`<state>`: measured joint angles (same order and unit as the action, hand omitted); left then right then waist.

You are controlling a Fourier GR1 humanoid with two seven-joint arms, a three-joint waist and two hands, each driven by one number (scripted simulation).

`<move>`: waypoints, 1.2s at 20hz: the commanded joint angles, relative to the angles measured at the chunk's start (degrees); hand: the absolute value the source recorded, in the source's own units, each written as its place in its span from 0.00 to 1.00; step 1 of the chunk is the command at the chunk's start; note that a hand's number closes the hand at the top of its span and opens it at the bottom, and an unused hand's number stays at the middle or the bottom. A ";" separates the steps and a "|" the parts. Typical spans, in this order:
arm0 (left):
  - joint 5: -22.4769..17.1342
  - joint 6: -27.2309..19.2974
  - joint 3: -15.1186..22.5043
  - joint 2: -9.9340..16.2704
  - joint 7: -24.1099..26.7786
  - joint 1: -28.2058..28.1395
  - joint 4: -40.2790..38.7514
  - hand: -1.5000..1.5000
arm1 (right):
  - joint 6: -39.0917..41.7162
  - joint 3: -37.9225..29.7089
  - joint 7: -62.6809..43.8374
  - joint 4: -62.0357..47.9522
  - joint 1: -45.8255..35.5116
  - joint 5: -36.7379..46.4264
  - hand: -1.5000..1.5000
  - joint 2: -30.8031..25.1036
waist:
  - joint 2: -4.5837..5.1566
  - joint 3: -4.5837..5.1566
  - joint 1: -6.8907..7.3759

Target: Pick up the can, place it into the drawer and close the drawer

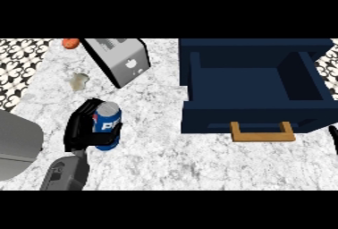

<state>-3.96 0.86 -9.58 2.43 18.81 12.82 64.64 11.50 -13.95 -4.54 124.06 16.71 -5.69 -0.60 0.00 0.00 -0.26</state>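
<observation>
Can: a blue soda can (pixel 107 125) with white lettering and a silver top is seen at the left of the marble counter (pixel 198 161), well apart from the drawer. It is shown upright, slightly tilted; whether its base touches the counter cannot be told.

Left hand: the black left hand (pixel 82 129) is curled round the can. The palm is pressed against the can's left side, and black fingers (pixel 105 139) are wrapped across its lower front, with another fingertip shown at its upper left edge. The can's top and upper right side are left uncovered.

Left forearm: a grey forearm (pixel 66 174) is seen coming in from the lower edge, below the hand.

Right hand: only a thin black sliver (pixel 333 136) is seen at the right edge, just beside the drawer's front corner; whether its fingers are straight or curled cannot be told.

Drawer: a dark blue drawer (pixel 254 118) is pulled open at the upper right, its inside shown bare, with a tan handle (pixel 262 133) on its front panel.

Toaster: a silver and black toaster (pixel 119 60) is set behind the can.

Other things: an orange-red object (pixel 70 43) lies by the toaster's far corner, a small pale object (pixel 78 81) lies between toaster and hand, and a grey rounded body (pixel 16 143) is seen at the left edge.
</observation>
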 commanded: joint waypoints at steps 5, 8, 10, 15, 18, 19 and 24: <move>1.32 -2.96 4.38 -0.01 -11.19 2.66 12.15 1.00 | 1.81 -0.82 1.70 2.07 3.95 -1.94 0.00 -0.44 | -0.12 -0.03 -0.01; 3.30 -6.62 7.40 -2.32 -13.85 7.53 12.99 1.00 | 0.13 -2.41 1.68 -2.52 -2.19 -1.49 0.00 -1.74 | -0.03 -0.03 0.09; 3.11 -4.97 7.13 -1.17 -14.95 7.68 14.18 1.00 | 1.76 -3.92 0.69 -1.09 -0.09 -2.96 0.00 -2.67 | -0.05 -0.02 0.01; 3.19 -8.53 11.90 -2.40 -24.53 14.20 17.02 1.00 | -1.76 -0.77 -2.80 2.13 -2.00 0.76 0.00 -0.36 | -0.03 -0.01 0.01; 4.73 -10.98 13.16 -1.84 -26.74 18.45 15.92 1.00 | -1.99 3.06 3.11 -0.68 1.64 2.49 0.00 0.54 | -0.02 -0.02 -0.09; 4.06 -15.94 15.73 -2.41 -31.39 23.12 16.54 1.00 | 0.60 -1.82 0.79 -1.14 -1.16 -1.07 0.00 -1.53 | -0.04 -0.04 -0.28; 6.29 -19.81 18.91 -2.43 -36.09 29.34 16.50 1.00 | 1.35 -4.58 -2.10 3.81 1.85 -3.81 0.00 -2.37 | -0.14 -0.02 -0.41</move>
<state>1.25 -15.56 6.49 0.10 -11.64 37.53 79.33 12.29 -16.93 -5.47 125.61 17.15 -8.17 -2.44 -0.05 -0.03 -0.64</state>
